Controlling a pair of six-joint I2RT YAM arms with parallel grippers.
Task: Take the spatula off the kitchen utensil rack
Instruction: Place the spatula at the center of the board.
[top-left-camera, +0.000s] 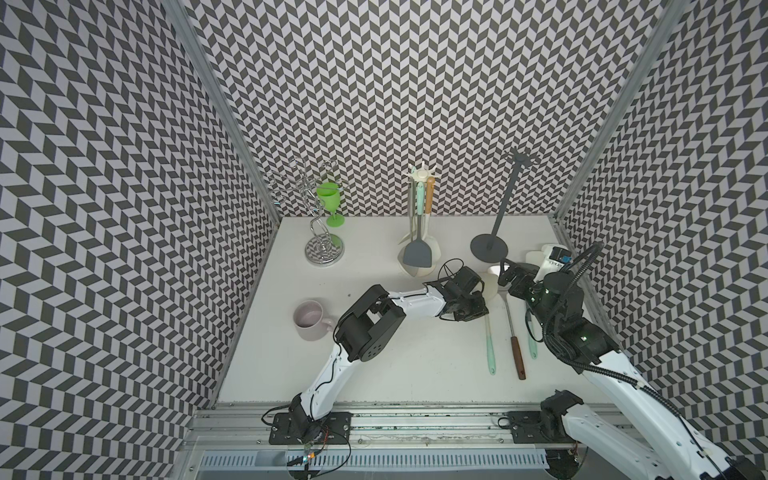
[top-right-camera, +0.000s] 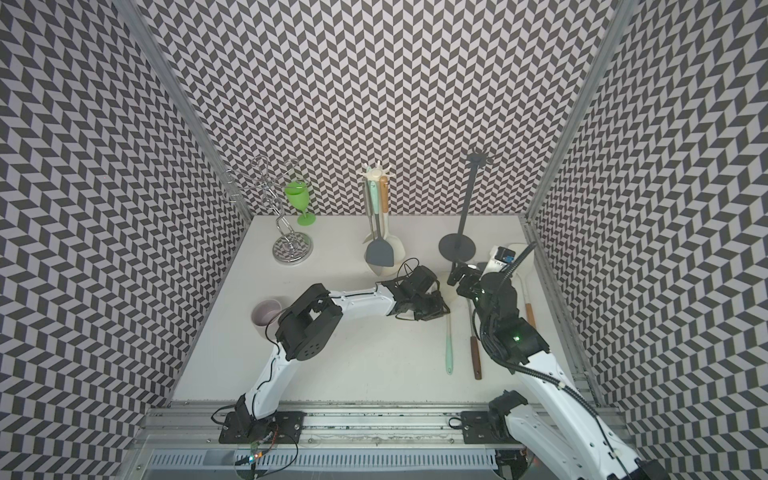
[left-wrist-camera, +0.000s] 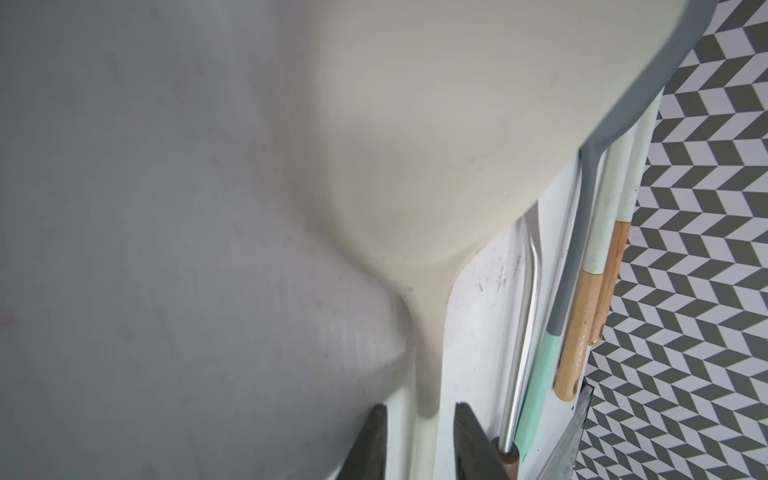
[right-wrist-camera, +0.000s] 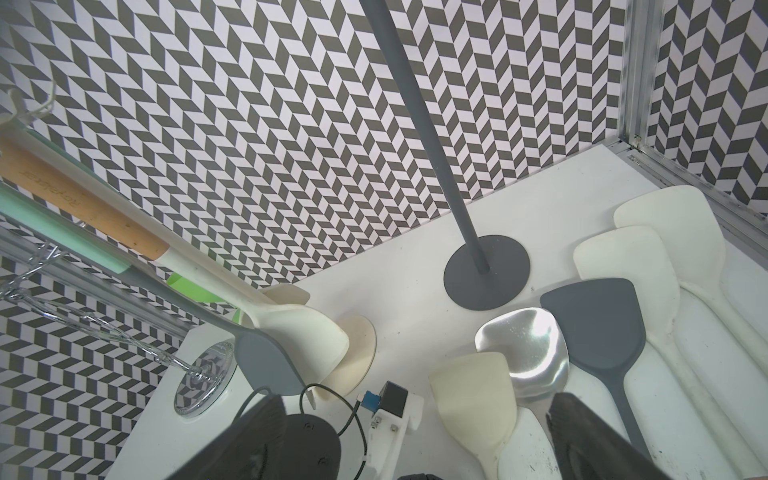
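- The left gripper (left-wrist-camera: 420, 407) stands slightly parted. A sliver of white table (left-wrist-camera: 478, 332) shows between each dark finger (left-wrist-camera: 370, 440) and the neck they straddle, so it grips nothing.
- The cream silicone spatula with a mint handle (left-wrist-camera: 415, 145) lies flat on the table, already off the cream utensil rack (top-left-camera: 421, 176). Its neck sits between those fingers, and its broad blade is just ahead of the fingertips.
- The rack stands ahead and to one side of that gripper, with a grey spatula (top-left-camera: 415, 253) hanging on it.
- The right gripper (right-wrist-camera: 415, 397) is spread wide and empty. A polished steel spoon (right-wrist-camera: 523, 349) lies just ahead of its fingertips.
- The cream spatula looks light, with a soft blade that would flop and a stiffer, grippy handle. The narrow neck or upper handle is probably the surest hold.
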